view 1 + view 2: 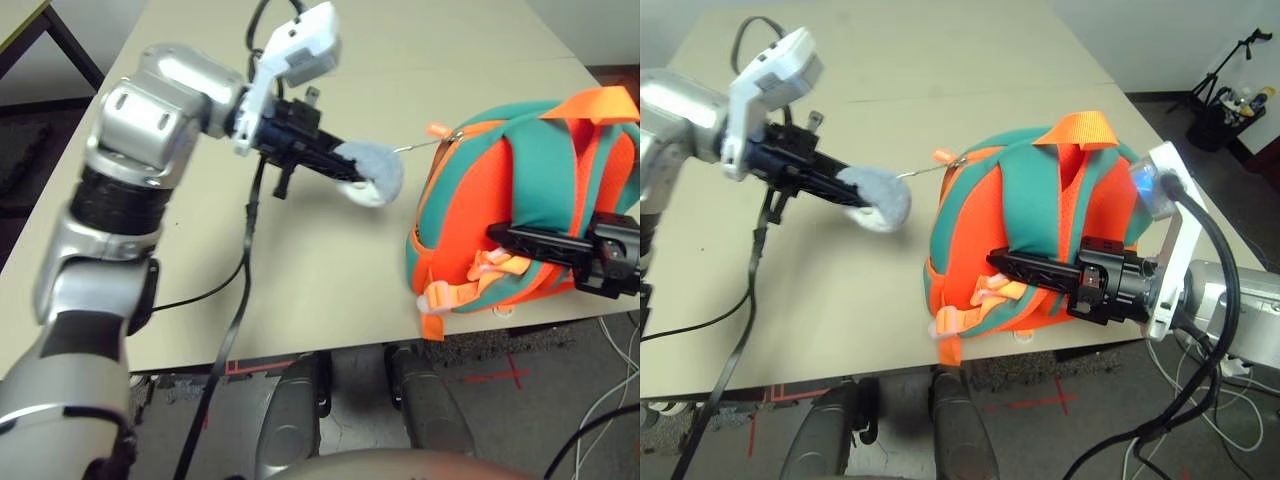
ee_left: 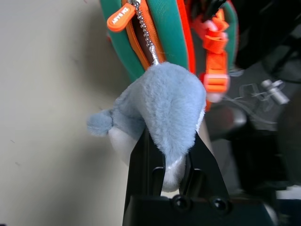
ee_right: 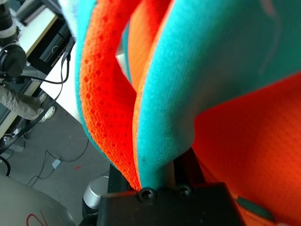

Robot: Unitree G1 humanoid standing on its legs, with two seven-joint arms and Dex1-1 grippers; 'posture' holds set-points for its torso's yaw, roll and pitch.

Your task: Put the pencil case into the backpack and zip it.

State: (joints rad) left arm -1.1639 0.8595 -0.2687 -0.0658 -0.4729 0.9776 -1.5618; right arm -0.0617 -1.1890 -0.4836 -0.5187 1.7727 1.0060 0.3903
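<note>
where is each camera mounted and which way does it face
Left eye: head, looking down at the table; silver left arm, left end effector shut on the plush charm.
Right eye: same scene; right end effector shut on the backpack.
Left wrist: along its fingers; charm, chain, zipper.
Right wrist: along its fingers; backpack strap fabric.
Shared: the backpack.

Setting: a pale beige worktop (image 1: pixel 200 300) with a seam line across its far part, standing on dark grey speckled carpet (image 1: pixel 560 400) marked with red tape crosses (image 1: pixel 505 376). White cables (image 1: pixel 615 395) trail over the floor at right. A light wall (image 1: pixel 1180 40) rises behind, with a black stand (image 1: pixel 1220 70) near it.
</note>
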